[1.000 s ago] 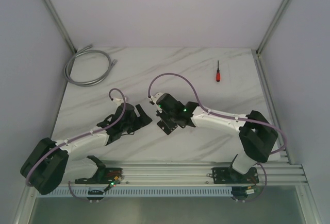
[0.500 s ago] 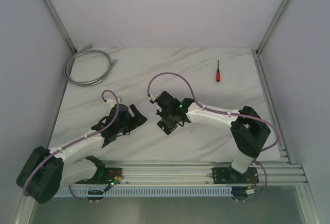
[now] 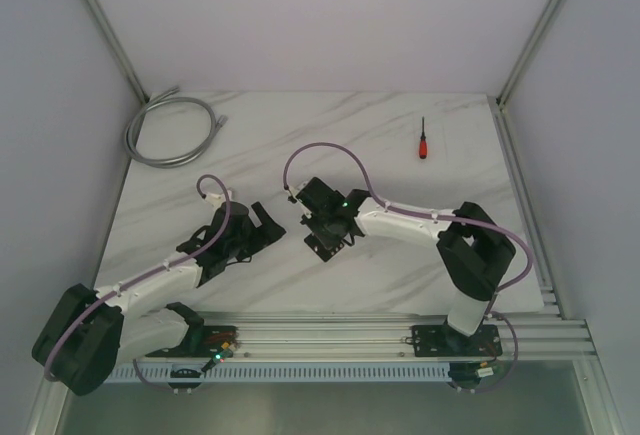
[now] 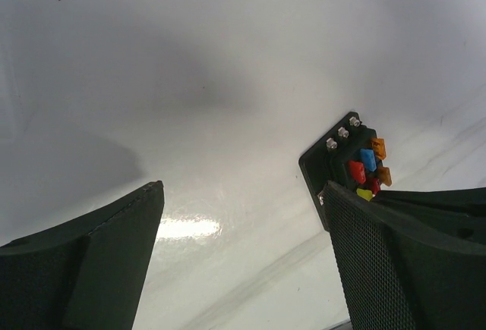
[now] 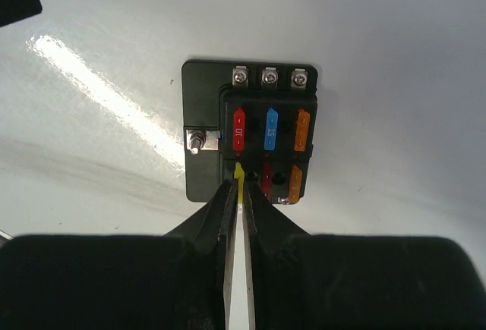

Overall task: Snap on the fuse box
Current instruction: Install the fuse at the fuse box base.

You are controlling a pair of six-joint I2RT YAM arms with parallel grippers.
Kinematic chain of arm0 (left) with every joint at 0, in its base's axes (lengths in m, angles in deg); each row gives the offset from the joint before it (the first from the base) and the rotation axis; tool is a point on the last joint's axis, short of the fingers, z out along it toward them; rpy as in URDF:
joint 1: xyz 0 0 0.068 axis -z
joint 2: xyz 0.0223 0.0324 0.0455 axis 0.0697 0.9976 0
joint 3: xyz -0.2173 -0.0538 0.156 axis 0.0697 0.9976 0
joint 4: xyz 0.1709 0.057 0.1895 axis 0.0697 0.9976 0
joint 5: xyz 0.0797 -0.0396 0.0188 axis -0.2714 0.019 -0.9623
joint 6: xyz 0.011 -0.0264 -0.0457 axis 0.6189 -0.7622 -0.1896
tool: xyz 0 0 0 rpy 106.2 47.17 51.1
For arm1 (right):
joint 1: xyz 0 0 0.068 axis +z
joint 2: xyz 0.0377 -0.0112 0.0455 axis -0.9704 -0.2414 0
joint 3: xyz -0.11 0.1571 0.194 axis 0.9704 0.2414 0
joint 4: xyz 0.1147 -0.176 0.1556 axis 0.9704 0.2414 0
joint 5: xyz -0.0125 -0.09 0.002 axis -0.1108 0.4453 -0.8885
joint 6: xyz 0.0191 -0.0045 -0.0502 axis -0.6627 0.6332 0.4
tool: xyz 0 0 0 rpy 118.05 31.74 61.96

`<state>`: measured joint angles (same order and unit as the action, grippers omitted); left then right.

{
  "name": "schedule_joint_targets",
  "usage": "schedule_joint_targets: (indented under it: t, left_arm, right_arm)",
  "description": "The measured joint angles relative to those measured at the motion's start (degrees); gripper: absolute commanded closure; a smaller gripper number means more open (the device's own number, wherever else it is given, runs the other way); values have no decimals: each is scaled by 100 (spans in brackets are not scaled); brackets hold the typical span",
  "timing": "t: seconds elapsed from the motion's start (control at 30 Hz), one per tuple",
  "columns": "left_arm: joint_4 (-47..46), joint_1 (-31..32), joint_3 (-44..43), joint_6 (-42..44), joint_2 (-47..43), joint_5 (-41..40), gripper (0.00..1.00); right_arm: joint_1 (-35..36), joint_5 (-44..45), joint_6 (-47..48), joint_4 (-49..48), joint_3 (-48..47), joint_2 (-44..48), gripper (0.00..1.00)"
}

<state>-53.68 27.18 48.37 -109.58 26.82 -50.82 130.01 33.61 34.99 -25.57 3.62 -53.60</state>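
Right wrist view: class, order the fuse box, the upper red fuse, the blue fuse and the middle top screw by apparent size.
Largest: fuse box.
Next: upper red fuse and blue fuse, which look alike, so unranked.
Smallest: middle top screw.

Between my left gripper's [image 4: 243,193] wide-spread fingers I see mostly bare table [image 3: 330,130]. The fuse box [image 5: 203,95] lies partly behind one finger. My right gripper [image 5: 241,193], fingers pinched together, covers the box's far part from above. Farther back, a screwdriver [image 3: 423,140] and a cable coil [image 3: 170,130] lie well apart.
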Motion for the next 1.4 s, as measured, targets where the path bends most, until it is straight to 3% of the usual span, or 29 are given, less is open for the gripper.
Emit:
schedule_joint_targets:
  t: [0.23, 0.7, 1.4]
  left_arm:
    - [0, 0, 0, 0, 0, 0, 2]
    - [2, -17, 2, -2, -20, -2, 0]
    - [111, -122, 85, -2, -302, -92, 0]
  right_arm:
    - [0, 0, 0, 63, -74, -50, 88]
    - [13, -37, 2, 363, -352, -282, 100]
    - [144, 297, -44, 758, -726, -726, 100]
